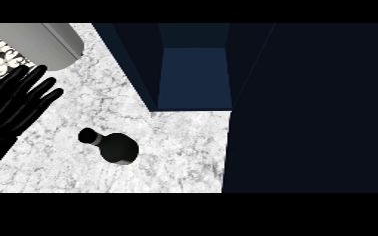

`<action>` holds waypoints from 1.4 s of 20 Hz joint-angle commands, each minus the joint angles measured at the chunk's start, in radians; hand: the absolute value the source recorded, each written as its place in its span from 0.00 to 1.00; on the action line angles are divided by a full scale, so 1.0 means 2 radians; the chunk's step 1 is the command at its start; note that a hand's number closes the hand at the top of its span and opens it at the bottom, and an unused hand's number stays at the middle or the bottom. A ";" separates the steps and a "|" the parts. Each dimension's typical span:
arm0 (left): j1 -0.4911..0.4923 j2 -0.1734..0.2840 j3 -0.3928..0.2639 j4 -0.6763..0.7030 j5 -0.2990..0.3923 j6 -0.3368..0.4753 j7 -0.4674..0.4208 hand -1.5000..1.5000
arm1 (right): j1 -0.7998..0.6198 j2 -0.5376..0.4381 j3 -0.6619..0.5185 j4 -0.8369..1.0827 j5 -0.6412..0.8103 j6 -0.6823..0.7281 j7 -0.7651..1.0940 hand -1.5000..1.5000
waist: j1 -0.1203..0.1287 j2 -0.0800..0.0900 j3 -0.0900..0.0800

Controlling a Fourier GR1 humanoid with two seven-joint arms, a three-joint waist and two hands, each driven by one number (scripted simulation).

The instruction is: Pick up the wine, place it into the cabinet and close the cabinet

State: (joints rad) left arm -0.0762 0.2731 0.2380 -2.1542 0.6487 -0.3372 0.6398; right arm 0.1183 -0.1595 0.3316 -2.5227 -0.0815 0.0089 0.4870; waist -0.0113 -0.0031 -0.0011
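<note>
A black wine bottle (112, 146) stands on the white marbled counter (177, 145), seen from above, neck toward the upper left. The dark navy cabinet (193, 75) sits at the back centre with its inside open to view; its dark door (303, 110) swings out along the right side. My left hand (26, 97) rests at the left edge, fingers straight and pointing up, open and holding nothing, well to the upper left of the bottle. My right hand does not show.
A grey rounded object (52, 42) lies at the upper left corner behind my left hand. The open door covers the whole right part of the counter down to the front edge.
</note>
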 commanded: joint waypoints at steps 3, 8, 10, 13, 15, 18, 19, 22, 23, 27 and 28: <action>0.039 -0.027 -0.014 0.046 -0.047 -0.054 -0.058 0.00 | 0.025 -0.011 -0.003 -0.125 -0.025 -0.008 0.049 0.00 | -0.002 0.000 0.000; 0.064 -0.024 -0.004 0.110 -0.063 -0.120 -0.111 0.00 | 0.010 -0.010 -0.008 -0.120 -0.035 -0.013 0.054 0.00 | 0.000 0.000 0.000; 0.049 -0.046 -0.021 0.150 -0.123 -0.122 -0.152 0.00 | 0.025 -0.005 0.031 -0.126 -0.003 -0.019 0.054 0.00 | -0.007 0.000 -0.001; 0.022 -0.036 -0.020 0.164 -0.118 -0.113 -0.138 0.00 | 0.013 -0.012 0.001 -0.121 -0.027 -0.016 0.059 0.00 | -0.002 0.001 0.000; 0.045 -0.028 -0.011 0.182 -0.126 -0.148 -0.173 0.00 | 0.013 -0.014 -0.004 -0.125 -0.029 -0.017 0.061 0.00 | -0.001 0.000 0.000; 0.008 -0.038 -0.011 0.250 -0.175 -0.137 -0.210 0.00 | 0.024 -0.011 0.013 -0.127 -0.026 -0.015 0.054 0.00 | -0.008 0.001 0.000; 0.041 -0.045 -0.016 0.217 -0.186 -0.134 -0.217 0.00 | 0.053 -0.019 0.024 -0.142 -0.015 -0.007 0.044 0.00 | -0.006 -0.001 0.000; -0.018 -0.044 -0.016 0.294 -0.206 -0.126 -0.236 0.00 | 0.032 -0.021 0.007 -0.123 -0.017 -0.012 0.045 0.00 | -0.008 0.001 0.000; 0.014 -0.048 -0.019 0.279 -0.215 -0.130 -0.247 0.00 | 0.050 -0.027 0.006 -0.138 -0.030 -0.004 0.033 0.00 | -0.007 0.000 0.000; -0.011 -0.026 -0.005 0.348 -0.237 -0.146 -0.293 0.00 | 0.016 -0.013 0.013 -0.111 -0.024 -0.017 0.049 0.00 | -0.002 0.001 0.000; 0.000 -0.036 -0.010 0.376 -0.266 -0.141 -0.328 0.00 | 0.040 -0.019 0.010 -0.117 -0.025 -0.007 0.022 0.00 | -0.008 0.001 0.000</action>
State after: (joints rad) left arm -0.0748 0.1980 0.2149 -1.5234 0.1930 -0.6074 0.0964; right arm 0.1229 -0.1777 0.3582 -2.5252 -0.0745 -0.0077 0.4735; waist -0.0230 -0.0013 -0.0011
